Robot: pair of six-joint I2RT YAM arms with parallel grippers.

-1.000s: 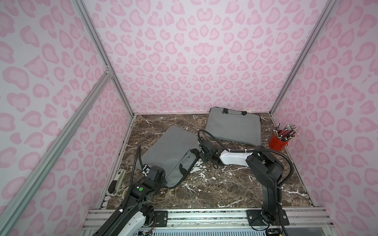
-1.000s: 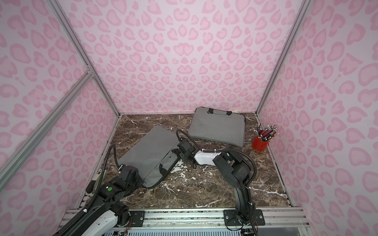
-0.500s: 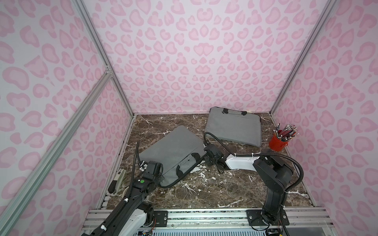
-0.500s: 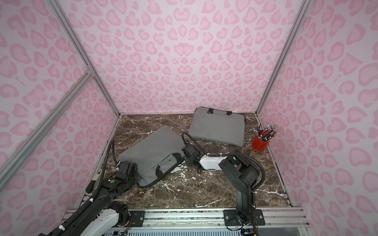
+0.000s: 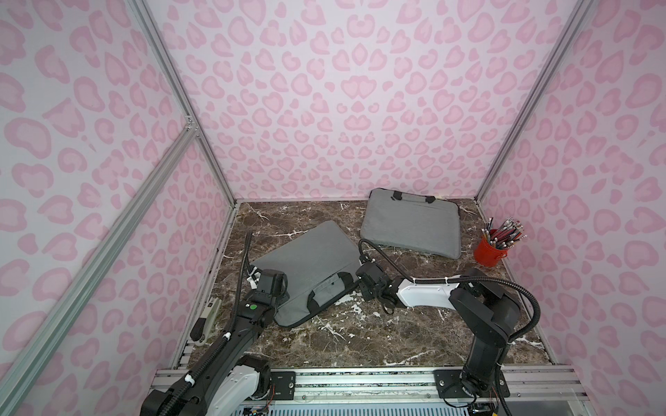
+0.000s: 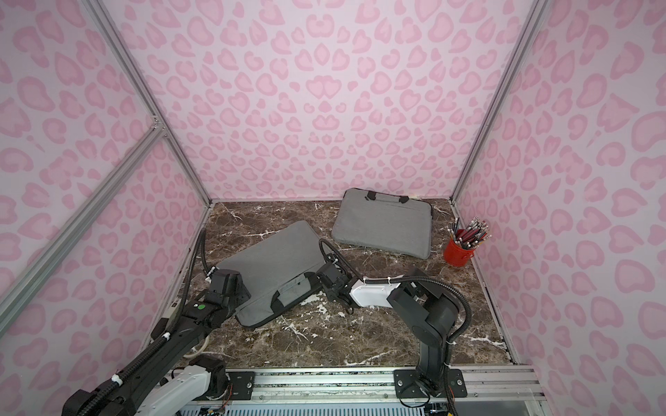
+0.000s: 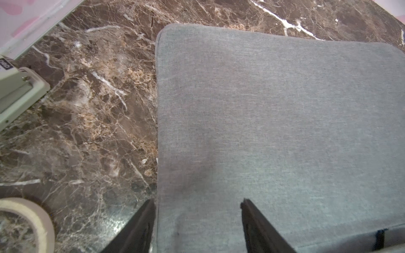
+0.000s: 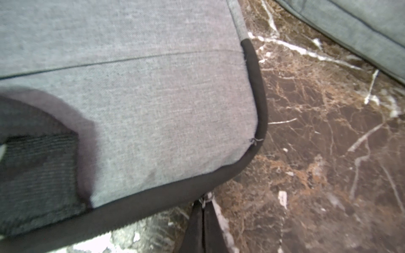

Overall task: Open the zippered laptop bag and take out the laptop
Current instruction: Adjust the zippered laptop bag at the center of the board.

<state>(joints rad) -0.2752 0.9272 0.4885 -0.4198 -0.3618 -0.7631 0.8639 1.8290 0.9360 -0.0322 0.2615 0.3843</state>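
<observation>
In both top views, the laptop bag [image 5: 306, 261] lies flat on the counter [image 5: 360, 335], near a second grey bag [image 5: 411, 223]. Left wrist: left gripper [image 7: 197, 219] spread wide, straddling the laptop bag's edge. Right wrist: right gripper [image 8: 202, 221] pinched tight on the zipper pull [image 8: 205, 198] at the bag's corner.

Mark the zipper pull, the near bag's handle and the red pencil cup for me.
zipper pull [image 8: 205, 197]: right wrist view, its metal ring.
handle [image 5: 326, 288]: a top view, grey middle grip.
red pencil cup [image 5: 488, 252]: a top view, front wall.
</observation>
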